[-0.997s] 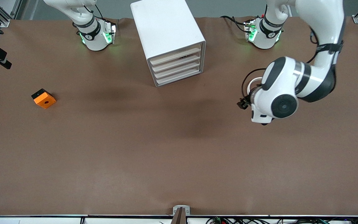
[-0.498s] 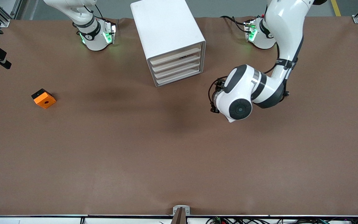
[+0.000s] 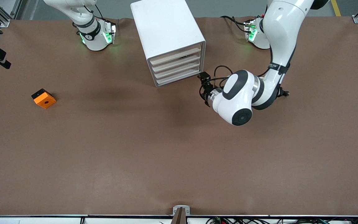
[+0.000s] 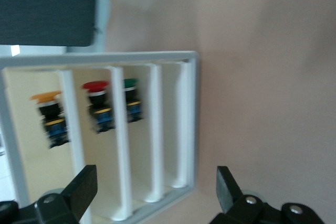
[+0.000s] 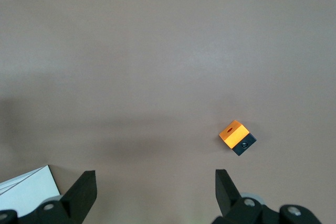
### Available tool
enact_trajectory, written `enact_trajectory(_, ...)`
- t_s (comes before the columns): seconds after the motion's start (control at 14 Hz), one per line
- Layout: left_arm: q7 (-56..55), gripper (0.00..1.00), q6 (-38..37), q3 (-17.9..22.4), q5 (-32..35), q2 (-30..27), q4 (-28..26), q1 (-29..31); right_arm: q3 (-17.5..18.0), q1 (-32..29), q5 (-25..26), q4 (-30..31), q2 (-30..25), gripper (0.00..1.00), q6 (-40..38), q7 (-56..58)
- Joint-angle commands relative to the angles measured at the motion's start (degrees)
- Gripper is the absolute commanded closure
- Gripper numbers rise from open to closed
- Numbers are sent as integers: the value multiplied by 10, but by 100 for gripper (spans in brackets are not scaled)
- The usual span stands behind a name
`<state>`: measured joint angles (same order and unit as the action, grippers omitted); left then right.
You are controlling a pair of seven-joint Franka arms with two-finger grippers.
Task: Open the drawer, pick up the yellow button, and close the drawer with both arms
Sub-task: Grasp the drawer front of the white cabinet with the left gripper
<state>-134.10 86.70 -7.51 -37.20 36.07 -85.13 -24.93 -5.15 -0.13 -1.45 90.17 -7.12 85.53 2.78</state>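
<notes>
Facing the cabinet front, left gripper spread wide, empty; shelves open, button visible inside. Right gripper released, high above table's edge.

Left arm reaches out from its base, elbow bent, wrist low over the bench. Left hand tilted down, fingers spread wide, nothing held. Right arm waits by its base; right hand up high, fingers apart, empty.
</notes>
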Motion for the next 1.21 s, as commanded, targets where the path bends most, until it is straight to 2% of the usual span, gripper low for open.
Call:
enact_trajectory(0.0,-14,0,-35,-3,-42,24,11,-14,1,1,0,-5,-3,0,-5,-8)
enact_trajectory(0.36,-13,2,-52,-53,-45,45,10,-15,1,0,0,-9,-2,0,-5,-8)
enact_trajectory(0.5,-4,15,-78,-58,-59,51,9,-15,1,0,3,-10,-1,0,-4,-1)
enact_trajectory(0.78,5,25,-86,-70,-84,51,1,-20,3,6,48,-10,-1,0,-2,-1)
enact_trajectory(0.85,6,30,-85,-74,-84,54,-1,-20,3,4,47,-10,-1,0,-4,-1)
enact_trajectory(0.93,6,40,-85,-77,-87,60,-2,-25,2,3,46,-10,-1,0,-5,-1)
enact_trajectory(1.14,6,43,-85,-77,-100,66,-3,-29,2,2,44,-10,0,0,-5,-5)
